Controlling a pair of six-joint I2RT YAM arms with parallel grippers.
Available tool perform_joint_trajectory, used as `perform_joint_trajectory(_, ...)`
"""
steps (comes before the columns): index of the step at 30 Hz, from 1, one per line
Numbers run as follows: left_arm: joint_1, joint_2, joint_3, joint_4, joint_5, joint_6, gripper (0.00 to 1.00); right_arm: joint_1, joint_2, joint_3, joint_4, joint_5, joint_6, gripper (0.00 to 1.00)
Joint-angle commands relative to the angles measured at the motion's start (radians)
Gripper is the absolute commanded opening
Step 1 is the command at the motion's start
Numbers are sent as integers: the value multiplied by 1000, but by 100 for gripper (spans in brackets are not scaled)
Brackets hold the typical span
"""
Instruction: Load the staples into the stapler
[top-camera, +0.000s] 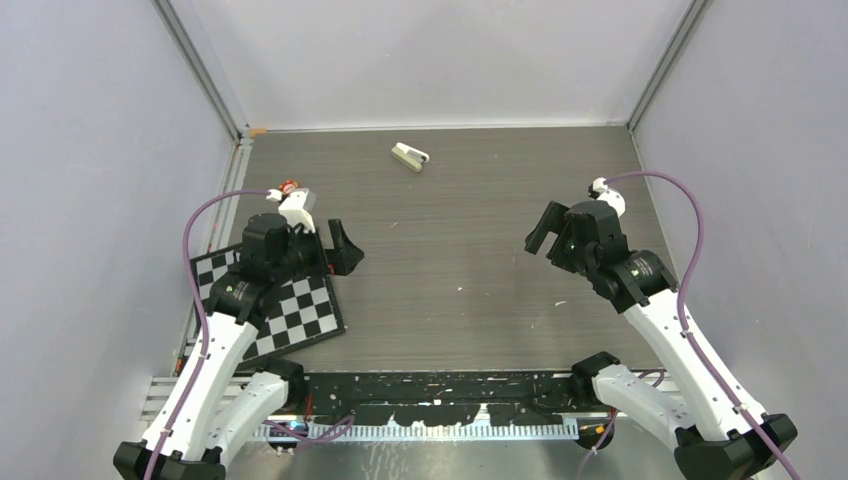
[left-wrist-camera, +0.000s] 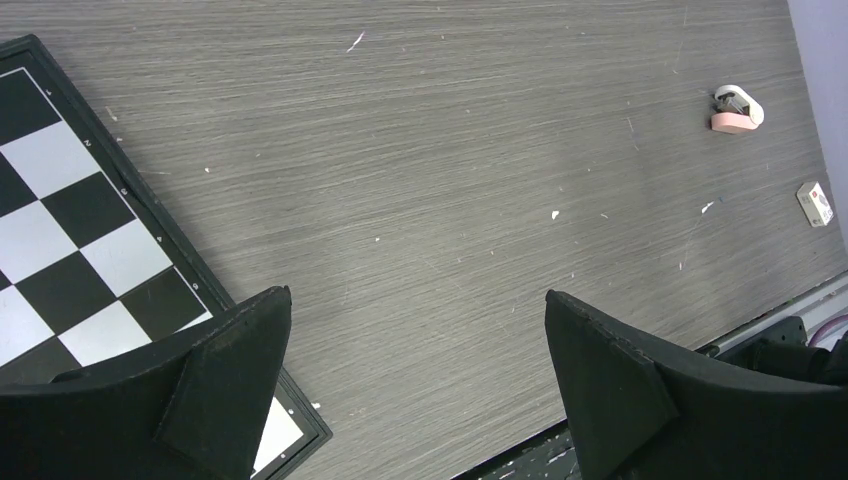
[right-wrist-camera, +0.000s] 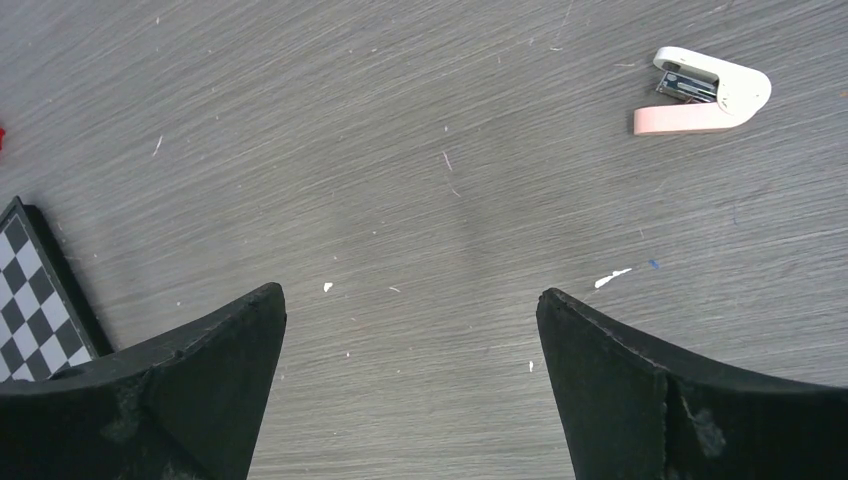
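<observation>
One stapler lies at the back middle of the table, pale with a dark end; another lies open under my right arm. In the right wrist view it shows a cream top hinged up off a pink base, with dark metal in the mouth. It also shows small in the left wrist view. The staples, a loose silvery block, are not in view. My left gripper is open and empty over the chessboard's edge. My right gripper is open and empty above bare table. The right one is nearer the open stapler.
A black-and-white chessboard lies at the near left, under my left arm. A small white box with a red mark lies near the table's edge. A small red thing sits beside the left arm. Walls close in three sides.
</observation>
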Motion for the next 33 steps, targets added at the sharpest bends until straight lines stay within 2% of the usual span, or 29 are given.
perform_joint_trajectory(1,3,-11,1,41,-12,20,100,-3,-19,-2,33,57,37,100)
perform_joint_trajectory(6,3,-26,-7,38,-11,20,100,-3,-7,-5,18,147,83,100)
perform_joint_trajectory(11,3,-36,-8,38,-6,18,100,-3,28,8,-28,308,132,100)
perform_joint_trajectory(15,3,-48,-17,19,-21,-6,100,-6,64,-20,61,390,52,100)
perform_joint_trajectory(19,3,-54,-16,-69,-53,-25,99,-40,142,16,94,443,-42,100)
perform_joint_trajectory(24,1,-76,-31,-117,-35,-29,98,-141,280,36,154,413,-110,100)
perform_joint_trajectory(29,-3,-98,-36,-102,-30,-29,98,-306,408,38,160,252,-92,100)
perform_joint_trajectory(33,-4,-101,-37,-95,-28,-30,99,-375,483,36,180,165,-105,98)
